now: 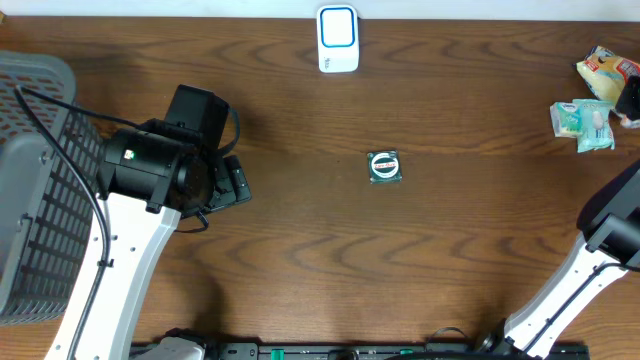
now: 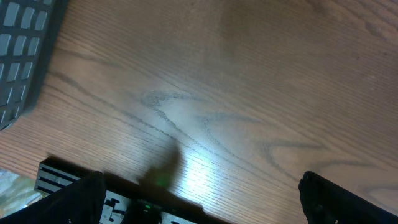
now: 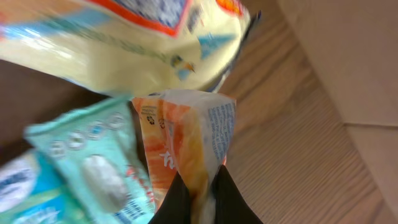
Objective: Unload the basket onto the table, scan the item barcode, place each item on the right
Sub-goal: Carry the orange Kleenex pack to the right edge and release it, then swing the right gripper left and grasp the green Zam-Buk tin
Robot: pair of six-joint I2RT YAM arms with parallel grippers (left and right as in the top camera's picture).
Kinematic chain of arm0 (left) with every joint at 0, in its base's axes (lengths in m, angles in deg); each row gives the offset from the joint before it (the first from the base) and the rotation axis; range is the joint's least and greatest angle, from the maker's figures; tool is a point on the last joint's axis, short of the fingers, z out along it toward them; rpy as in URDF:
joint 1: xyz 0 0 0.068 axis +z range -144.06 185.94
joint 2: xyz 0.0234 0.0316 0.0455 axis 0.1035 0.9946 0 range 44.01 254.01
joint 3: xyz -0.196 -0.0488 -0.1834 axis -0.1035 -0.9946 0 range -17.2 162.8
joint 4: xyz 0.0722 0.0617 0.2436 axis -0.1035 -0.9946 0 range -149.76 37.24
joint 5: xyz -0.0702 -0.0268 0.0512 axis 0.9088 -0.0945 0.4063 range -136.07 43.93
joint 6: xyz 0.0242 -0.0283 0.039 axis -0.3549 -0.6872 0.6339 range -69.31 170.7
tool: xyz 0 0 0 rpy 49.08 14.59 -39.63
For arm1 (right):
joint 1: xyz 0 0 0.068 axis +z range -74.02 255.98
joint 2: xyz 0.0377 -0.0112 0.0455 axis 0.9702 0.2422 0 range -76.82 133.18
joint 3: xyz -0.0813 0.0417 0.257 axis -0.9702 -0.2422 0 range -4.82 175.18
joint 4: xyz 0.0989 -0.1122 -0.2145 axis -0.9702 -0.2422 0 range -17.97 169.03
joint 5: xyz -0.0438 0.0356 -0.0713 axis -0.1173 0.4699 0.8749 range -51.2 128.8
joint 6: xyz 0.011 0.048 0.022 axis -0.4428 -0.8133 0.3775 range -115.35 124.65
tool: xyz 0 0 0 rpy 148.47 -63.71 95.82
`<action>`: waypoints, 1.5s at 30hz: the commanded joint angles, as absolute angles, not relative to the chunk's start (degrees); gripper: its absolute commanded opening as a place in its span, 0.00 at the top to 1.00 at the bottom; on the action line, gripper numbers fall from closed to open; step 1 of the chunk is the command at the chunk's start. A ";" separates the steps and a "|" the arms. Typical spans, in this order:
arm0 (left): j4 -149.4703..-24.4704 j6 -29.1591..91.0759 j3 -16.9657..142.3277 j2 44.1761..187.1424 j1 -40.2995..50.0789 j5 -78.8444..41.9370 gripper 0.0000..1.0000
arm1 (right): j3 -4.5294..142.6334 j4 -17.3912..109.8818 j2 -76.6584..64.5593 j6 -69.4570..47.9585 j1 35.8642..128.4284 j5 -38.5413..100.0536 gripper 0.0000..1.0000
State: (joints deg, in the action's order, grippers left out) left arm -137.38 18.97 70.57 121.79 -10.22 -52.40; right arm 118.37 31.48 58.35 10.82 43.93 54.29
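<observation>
At the table's far right my right gripper (image 3: 202, 186) is shut on the lower edge of an orange-and-white snack packet (image 3: 186, 137), which stands up between its fingers. In the overhead view that gripper (image 1: 630, 100) sits among the packets at the right edge, and the orange packet is hidden there. A white scanner with a blue frame (image 1: 338, 40) stands at the back middle of the table. My left gripper (image 1: 235, 185) hangs over the left part of the table. It is open (image 2: 200, 180) with only bare wood between its fingers.
A teal packet (image 1: 585, 122) (image 3: 81, 168) and a yellow packet (image 1: 605, 68) (image 3: 124, 43) lie beside the held one. A square green packet (image 1: 385, 166) rests mid-table. A grey basket (image 1: 40, 200) (image 2: 25, 50) fills the left edge. A beige wall (image 3: 348, 62) stands to the right.
</observation>
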 commanded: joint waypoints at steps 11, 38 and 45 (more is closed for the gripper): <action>-137.56 18.45 70.83 121.48 -9.98 -52.55 0.02 | 118.13 28.16 58.48 9.84 44.06 52.08 0.32; -137.56 18.45 70.83 121.48 -9.98 -52.55 0.03 | 114.31 -1.59 51.71 13.05 72.69 0.06 0.01; -137.56 18.45 70.83 121.48 -9.98 -52.55 0.03 | 107.92 0.75 51.71 -0.98 85.96 26.24 0.01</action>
